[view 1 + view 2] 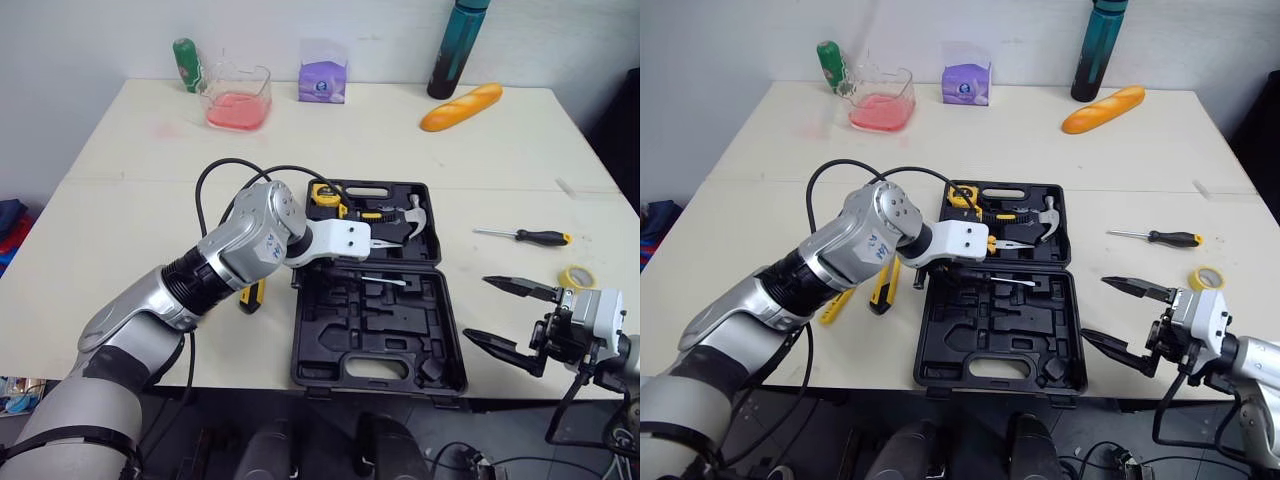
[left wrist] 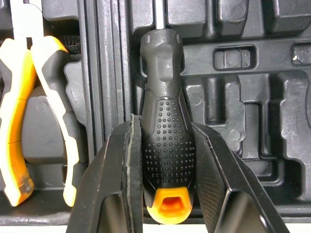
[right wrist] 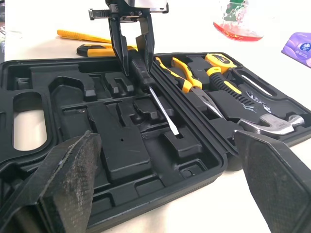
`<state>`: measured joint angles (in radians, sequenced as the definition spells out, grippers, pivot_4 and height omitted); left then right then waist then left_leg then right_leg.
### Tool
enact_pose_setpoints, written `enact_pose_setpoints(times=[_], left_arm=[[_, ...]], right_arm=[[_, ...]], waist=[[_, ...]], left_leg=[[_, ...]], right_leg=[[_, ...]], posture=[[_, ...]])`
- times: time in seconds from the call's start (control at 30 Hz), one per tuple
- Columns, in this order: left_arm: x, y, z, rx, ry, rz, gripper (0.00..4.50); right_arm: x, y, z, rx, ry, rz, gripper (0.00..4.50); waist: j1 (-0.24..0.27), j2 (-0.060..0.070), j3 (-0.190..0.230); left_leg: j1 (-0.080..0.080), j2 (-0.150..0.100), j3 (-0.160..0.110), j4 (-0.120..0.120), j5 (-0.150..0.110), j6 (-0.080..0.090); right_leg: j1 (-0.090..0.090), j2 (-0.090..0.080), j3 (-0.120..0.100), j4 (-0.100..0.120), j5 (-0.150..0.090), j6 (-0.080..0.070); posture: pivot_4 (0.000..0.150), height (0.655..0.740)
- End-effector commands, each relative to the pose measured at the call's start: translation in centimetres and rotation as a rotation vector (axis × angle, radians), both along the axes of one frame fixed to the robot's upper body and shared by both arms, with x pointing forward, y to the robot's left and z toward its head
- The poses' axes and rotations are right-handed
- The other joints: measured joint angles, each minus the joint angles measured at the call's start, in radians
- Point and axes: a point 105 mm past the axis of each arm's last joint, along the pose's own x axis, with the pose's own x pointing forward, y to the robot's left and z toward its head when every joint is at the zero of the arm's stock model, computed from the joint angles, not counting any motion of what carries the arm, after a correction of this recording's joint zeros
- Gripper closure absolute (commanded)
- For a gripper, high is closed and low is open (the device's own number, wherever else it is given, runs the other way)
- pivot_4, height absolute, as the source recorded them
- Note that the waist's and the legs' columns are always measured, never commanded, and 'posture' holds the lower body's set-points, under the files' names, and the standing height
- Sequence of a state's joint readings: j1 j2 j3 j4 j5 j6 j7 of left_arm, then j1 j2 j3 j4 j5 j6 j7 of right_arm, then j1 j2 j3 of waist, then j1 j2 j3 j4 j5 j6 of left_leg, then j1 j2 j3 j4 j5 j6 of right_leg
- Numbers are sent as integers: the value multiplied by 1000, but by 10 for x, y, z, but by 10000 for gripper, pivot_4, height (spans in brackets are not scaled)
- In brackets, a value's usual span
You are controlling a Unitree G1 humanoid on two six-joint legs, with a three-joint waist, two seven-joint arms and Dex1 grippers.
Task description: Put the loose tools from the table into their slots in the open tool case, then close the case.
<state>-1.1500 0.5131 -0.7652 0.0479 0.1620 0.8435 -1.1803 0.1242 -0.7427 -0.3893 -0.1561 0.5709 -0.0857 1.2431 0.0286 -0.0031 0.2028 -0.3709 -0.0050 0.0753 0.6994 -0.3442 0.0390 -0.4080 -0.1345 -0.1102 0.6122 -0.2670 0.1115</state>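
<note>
Left tool (image 3: 137, 65) pinching screwdriver (image 2: 167, 145) handle over case (image 1: 330, 350); right tool (image 1: 478, 308) spread. I fear skewed shaft rides proud of slot, blocking lid.

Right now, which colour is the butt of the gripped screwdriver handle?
Orange, on the black dotted screwdriver; left wrist view best.

The left arm (image 1: 150, 300) has silver-grey shells, a white wrist block (image 1: 340, 240) and a looping black cable (image 1: 200, 185); the right gripper (image 1: 477, 308) has black pointed fingers (image 1: 520, 287).
</note>
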Motion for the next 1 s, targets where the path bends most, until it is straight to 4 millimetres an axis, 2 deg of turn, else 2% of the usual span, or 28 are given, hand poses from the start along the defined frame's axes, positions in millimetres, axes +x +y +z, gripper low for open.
enact_pose_setpoints(times=[0.03, 0.37, 0.5, 0.57, 0.83, 0.93, 1.0], left_arm=[[8, 1, 9, 14, -67, 20, 34999], [10, -3, 7, 5, -70, 4, 34999], [7, -8, 10, -19, -76, -31, 15636], [1, -12, 16, -48, -75, -56, 8145], [-10, -14, 32, -110, -91, -79, 8145], [-18, -18, 43, -277, -27, -89, 8145], [-17, -14, 47, -355, -20, -83, 8145]], right_arm=[[-1, 3, 5, 3, -26, 15, 0], [-3, 0, 0, 6, -23, 7, 0], [-4, 0, 0, 7, -22, 7, 0], [-5, 0, 0, 10, -23, 8, 0], [-3, 4, 4, 14, -22, 20, 0], [-1, 7, 6, 14, -25, 23, 0], [-1, 8, 6, 14, -26, 22, 0]], waist=[[0, 0, 0], [1, 0, 0], [1, 0, 0], [0, 0, 0], [-2, 0, 0], [-2, 0, 0], [-2, 0, 0]], left_leg=[[0, 0, 0, 0, 0, 0], [0, 0, 0, 0, 0, 0], [0, 0, 0, 0, 0, 0], [0, 0, 0, 0, 0, 0], [0, 0, 0, 0, 0, 0], [0, 0, 0, 0, 0, 0], [-1, 0, 0, 0, 0, 0]], right_leg=[[0, 0, 0, 0, 0, 0], [0, 0, 0, 0, 0, 0], [0, 0, 0, 0, 0, 0], [0, 0, 0, 1, 0, 0], [0, 0, 0, 0, 0, 0], [0, 0, 1, 0, 0, 0], [0, 0, 1, 0, 0, 0]], posture=[[1500, 7349], [1500, 7349], [1500, 7349], [1500, 7349], [1500, 7349], [1500, 7349], [1500, 7349]])
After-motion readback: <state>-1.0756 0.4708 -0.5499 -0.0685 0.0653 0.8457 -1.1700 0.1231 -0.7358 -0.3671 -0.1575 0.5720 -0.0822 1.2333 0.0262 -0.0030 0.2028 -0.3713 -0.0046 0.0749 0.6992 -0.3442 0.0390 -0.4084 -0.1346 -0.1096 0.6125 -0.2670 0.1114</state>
